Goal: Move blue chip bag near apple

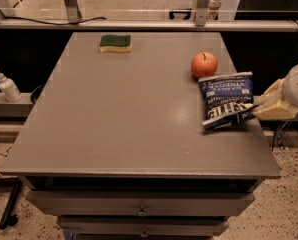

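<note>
The blue chip bag (227, 99) lies near the table's right edge, dark navy with white lettering, its lower end slightly raised. The red-orange apple (204, 64) stands just behind it, almost touching the bag's top left corner. My gripper (261, 109) reaches in from the right, past the table edge, and is opening at the bag's right side. Its cream fingers (273, 108) narrow to a point at the bag.
A green-yellow sponge (115, 43) lies at the back left of the grey table (119, 124). A white pump bottle (7, 85) stands on a ledge left of the table. Drawers sit below the front edge. A rail with metal posts runs behind the table.
</note>
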Robot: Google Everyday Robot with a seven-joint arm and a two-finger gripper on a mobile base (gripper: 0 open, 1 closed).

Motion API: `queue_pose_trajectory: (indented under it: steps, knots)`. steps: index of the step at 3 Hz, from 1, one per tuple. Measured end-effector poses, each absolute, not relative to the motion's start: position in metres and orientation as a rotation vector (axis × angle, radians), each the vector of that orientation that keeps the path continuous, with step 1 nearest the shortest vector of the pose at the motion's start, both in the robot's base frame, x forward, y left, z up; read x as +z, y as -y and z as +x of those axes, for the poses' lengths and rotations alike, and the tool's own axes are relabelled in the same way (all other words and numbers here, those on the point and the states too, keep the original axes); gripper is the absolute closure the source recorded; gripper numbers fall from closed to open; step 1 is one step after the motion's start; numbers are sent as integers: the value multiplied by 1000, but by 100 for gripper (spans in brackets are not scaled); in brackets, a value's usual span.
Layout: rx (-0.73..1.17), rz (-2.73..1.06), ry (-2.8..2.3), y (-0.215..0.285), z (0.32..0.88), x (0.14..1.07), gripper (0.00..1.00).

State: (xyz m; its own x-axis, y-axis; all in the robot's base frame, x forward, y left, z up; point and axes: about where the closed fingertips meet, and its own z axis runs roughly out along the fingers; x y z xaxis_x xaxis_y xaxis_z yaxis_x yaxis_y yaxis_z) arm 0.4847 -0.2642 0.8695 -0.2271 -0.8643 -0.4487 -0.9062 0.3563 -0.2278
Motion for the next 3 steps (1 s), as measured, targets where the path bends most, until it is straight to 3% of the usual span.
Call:
queue_pose_trajectory:
  steps: [3]
  knots:
    - [108,-1522,-2191,270,463,888,12]
